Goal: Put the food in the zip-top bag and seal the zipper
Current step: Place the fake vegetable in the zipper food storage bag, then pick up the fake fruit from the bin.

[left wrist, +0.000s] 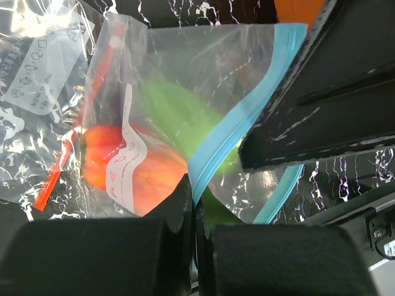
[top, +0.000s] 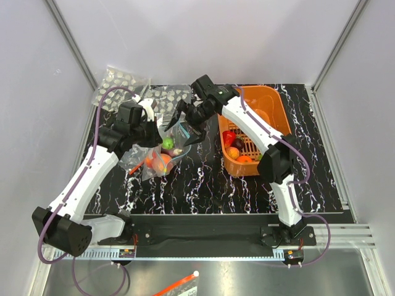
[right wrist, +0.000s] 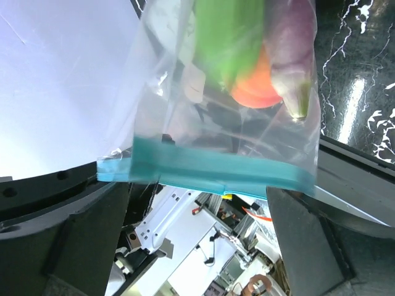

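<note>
Far to the left of the orange basket (top: 274, 102), at the back of the bench (top: 203, 179), lie clear packets with white dots (top: 120, 80). Closer to the basket, your left claw (left wrist: 192, 216) is clamped tight on the clear bag (top: 168, 151), with the blue zipper strip (right wrist: 203, 172) pinched between its fingers. The bag sits just left of the basket. A second clear bag with a red strip (left wrist: 62, 166) lies on the side of it away from the basket. Inside the held bag you can see a green piece (left wrist: 179, 117), an orange piece (left wrist: 148, 176) and a purple piece (right wrist: 296, 55). Between the bag and the basket, your right claw (top: 186, 126) stands wide open at the bag's mouth. It grips nothing, and the blue strip runs across the gap between its fingers. In the basket itself rests more toy food (top: 234, 147): red, dark and orange pieces.
</note>
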You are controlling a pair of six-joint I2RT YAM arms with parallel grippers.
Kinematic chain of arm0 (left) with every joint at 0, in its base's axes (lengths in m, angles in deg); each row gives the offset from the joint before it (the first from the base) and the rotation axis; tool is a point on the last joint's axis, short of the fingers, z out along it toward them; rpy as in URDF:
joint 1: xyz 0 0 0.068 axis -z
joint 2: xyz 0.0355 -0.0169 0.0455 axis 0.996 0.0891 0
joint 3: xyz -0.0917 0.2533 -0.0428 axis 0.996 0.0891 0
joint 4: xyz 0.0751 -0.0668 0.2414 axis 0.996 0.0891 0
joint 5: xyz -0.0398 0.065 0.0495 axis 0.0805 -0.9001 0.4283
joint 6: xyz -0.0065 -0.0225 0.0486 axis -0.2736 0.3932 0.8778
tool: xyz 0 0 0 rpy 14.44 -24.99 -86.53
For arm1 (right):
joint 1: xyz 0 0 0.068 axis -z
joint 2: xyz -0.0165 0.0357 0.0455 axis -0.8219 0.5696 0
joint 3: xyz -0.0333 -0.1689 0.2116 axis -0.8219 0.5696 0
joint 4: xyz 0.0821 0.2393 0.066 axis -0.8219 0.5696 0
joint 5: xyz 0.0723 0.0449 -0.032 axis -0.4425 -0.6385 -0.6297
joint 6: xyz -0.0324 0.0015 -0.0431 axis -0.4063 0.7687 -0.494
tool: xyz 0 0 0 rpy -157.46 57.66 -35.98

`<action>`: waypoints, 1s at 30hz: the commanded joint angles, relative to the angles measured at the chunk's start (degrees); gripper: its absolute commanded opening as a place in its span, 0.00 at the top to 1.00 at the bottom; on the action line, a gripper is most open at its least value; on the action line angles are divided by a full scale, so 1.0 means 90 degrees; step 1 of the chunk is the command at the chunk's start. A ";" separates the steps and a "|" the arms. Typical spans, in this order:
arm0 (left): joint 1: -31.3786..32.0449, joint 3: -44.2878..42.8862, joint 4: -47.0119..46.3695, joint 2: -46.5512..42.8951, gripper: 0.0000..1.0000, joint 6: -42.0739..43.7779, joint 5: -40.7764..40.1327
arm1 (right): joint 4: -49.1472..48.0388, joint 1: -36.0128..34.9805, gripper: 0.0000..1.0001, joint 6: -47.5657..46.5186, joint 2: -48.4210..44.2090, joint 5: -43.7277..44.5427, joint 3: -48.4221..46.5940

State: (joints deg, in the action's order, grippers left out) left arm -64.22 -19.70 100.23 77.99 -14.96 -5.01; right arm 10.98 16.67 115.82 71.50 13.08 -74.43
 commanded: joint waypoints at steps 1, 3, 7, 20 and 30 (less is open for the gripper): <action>-0.0021 -0.0084 -0.0149 -0.0208 1.00 0.0006 -0.0081 | 0.0031 -0.0056 0.00 0.0102 -0.0407 0.0291 -0.0214; -0.0030 -0.0103 -0.0110 -0.0169 1.00 -0.0013 -0.0140 | 0.0041 -0.0056 0.04 -0.0015 -0.0545 0.0428 -0.0136; -0.0021 -0.0035 -0.0119 -0.0129 1.00 -0.0033 -0.0277 | 0.0148 -0.0046 0.19 -0.0571 -0.1042 0.0994 -0.0087; -0.0031 -0.0143 0.0057 -0.0129 1.00 -0.0062 -0.0287 | 0.0022 0.1212 0.37 -0.2573 -0.2703 0.2918 0.1405; -0.0021 -0.0045 0.0105 -0.0178 1.00 -0.0121 -0.0296 | -0.0281 0.1809 0.30 -0.4048 -0.2655 0.4119 0.2793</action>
State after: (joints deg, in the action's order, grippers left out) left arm -64.22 -19.70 102.68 77.97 -15.42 -6.91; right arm 10.47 32.97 86.34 46.94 44.07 -50.23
